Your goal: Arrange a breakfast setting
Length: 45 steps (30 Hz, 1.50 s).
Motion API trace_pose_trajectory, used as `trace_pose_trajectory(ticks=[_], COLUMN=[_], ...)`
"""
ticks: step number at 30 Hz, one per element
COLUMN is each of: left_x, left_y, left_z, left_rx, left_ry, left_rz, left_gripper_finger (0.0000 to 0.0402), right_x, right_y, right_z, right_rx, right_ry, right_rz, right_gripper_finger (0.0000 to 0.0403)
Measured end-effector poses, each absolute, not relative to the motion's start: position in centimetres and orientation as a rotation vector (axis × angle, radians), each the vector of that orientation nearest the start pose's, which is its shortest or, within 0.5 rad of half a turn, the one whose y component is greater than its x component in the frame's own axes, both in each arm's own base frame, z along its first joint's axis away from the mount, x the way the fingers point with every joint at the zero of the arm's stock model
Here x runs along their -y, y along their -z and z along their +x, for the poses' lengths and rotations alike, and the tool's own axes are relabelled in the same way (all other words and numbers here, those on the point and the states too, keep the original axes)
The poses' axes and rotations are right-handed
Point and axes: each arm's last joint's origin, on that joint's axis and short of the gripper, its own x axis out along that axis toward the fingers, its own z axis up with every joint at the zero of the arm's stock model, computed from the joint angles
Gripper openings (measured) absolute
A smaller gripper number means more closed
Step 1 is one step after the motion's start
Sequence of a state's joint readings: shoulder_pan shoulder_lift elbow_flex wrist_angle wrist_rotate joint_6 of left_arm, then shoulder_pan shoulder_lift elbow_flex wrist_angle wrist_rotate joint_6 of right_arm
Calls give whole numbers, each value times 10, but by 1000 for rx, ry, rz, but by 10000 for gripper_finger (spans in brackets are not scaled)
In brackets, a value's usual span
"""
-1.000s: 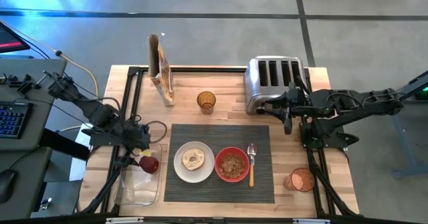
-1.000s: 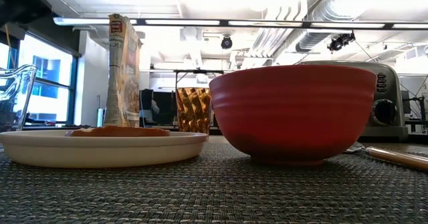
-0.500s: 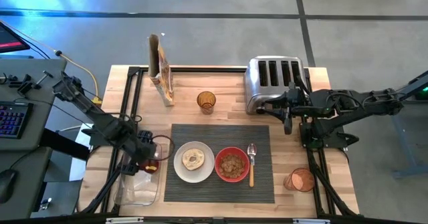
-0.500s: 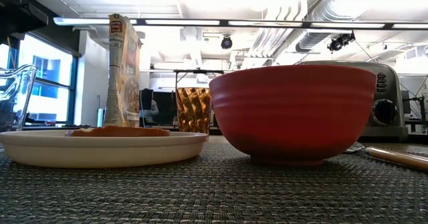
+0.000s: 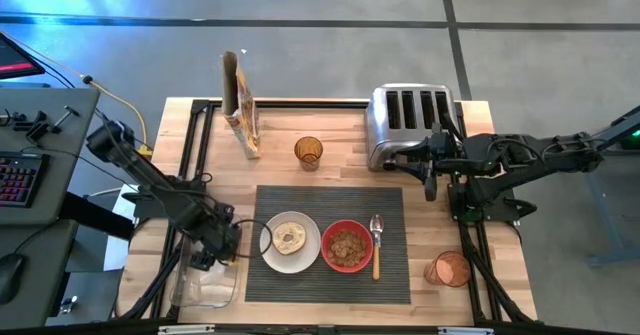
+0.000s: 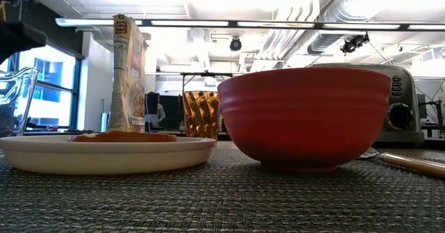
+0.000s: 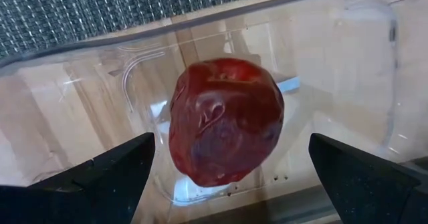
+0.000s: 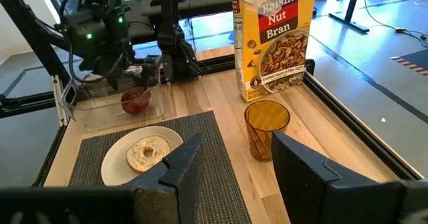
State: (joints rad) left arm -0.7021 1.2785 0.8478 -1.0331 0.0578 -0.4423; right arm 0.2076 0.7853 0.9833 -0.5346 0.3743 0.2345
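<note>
Since the earlier frame my left gripper (image 7: 224,184), jaws wide, hangs over the fruit (image 7: 224,120) in the tray (image 7: 348,57) beside the mat (image 5: 330,243), where plate (image 5: 290,242), bagel (image 5: 290,238), bowl (image 5: 347,245) and spoon (image 5: 376,245) already sit; my right gripper (image 8: 231,167), parted and empty, waits by the toaster (image 5: 410,125).

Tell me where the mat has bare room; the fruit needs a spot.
The mat is bare along its far strip, toward the amber glass. Its middle row is crowded: plate, red bowl, spoon.

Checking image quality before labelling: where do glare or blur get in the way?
Left wrist view: the clear plastic tray throws reflections around the dark red fruit. Low view: the red bowl looms large and close; bright ceiling lights wash out the background.
</note>
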Motion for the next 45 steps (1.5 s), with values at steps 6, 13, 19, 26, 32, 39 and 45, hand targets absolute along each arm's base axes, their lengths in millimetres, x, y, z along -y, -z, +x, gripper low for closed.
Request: trace_pose_trajectory(ticks=[6,13,19,26,32,39,45], left_x=[136,140,146,149,150,150,150], left_y=[-204,-195,-185,-178,-174,-173,-173], left_z=[158,162,164,167,169,169,169], left_rx=[-1524,-1574,-1591,-1612,-1616,-1612,-1615], left_ry=[278,280,302,295,290,308,331], left_rz=[133,147,189,207,228,250,269], left_gripper_finger=[385,385,385,385,369,320,294], right_x=[-21,-21,-21,-21,-21,-21,-21], right_y=[-366,-366,-366,-366,-366,-366,-366], right_z=[150,150,150,150,150,150,150], right_rx=[-301,-301,-301,-301,-301,-301,-301], right_ry=[202,202,202,201,202,202,202], right_rz=[135,135,135,135,136,135,135], right_gripper_finger=[154,154,154,154,154,154,154])
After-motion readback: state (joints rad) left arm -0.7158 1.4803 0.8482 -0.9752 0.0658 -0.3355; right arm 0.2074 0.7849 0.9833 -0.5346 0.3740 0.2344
